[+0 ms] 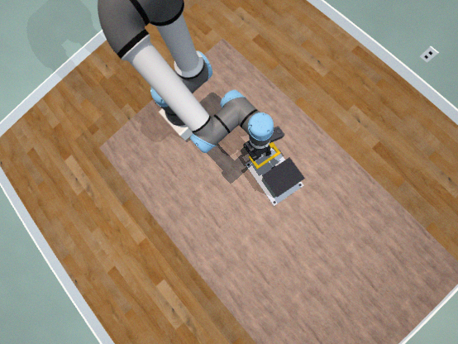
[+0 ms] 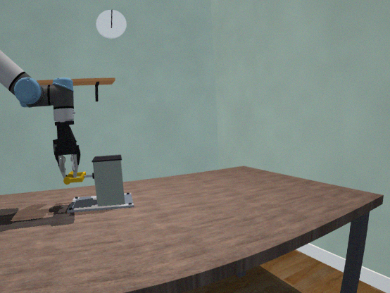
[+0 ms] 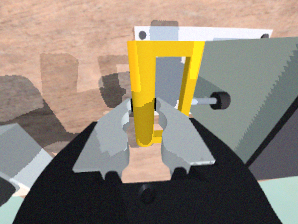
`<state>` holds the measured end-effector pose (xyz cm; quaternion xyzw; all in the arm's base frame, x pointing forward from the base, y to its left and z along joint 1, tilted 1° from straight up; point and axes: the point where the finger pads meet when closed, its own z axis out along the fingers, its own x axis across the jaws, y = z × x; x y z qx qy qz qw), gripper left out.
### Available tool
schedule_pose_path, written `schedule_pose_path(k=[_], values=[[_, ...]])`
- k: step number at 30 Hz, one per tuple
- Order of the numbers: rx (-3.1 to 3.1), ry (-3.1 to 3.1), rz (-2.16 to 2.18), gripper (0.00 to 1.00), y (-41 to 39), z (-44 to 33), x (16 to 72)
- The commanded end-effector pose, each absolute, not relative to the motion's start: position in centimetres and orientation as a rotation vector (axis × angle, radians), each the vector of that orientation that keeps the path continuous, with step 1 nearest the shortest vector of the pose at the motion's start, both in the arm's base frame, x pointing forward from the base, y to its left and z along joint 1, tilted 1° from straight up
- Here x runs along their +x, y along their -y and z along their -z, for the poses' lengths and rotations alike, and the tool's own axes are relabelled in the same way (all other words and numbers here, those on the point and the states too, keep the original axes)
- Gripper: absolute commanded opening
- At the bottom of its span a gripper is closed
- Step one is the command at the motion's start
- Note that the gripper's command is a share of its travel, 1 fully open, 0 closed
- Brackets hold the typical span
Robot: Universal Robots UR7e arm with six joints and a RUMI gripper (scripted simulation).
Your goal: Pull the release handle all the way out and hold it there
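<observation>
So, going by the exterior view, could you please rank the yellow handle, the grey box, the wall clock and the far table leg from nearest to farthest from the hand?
1. Yellow loop-shaped release handle: gripped in the hand.
2. Grey upright box with a dark lid: just right of the handle.
3. Round white wall clock: high above.
4. Dark table leg: far right, below the tabletop.

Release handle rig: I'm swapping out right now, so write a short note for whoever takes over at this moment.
Gripper: shut on the yellow release handle, fingers on its outer bar, pointing straight down.
Handle: drawn out from the grey housing; a short run of its rod shows. Housing stands on its base plate on the table.
Done: grip taken, pull underway. Full travel can't be confirmed.
Left: hold steady; the arm touches only the handle.
</observation>
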<state>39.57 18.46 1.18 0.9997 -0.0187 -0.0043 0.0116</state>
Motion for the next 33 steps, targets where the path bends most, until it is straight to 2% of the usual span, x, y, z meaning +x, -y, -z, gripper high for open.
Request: schedule_pose_path(k=[1, 17, 33], values=[[3.118, 0.058, 0.014, 0.0, -18.5, -1.2, 38.2], [3.118, 0.058, 0.014, 0.0, -18.6, -1.2, 35.5], [3.118, 0.058, 0.014, 0.0, -18.6, -1.2, 35.3]])
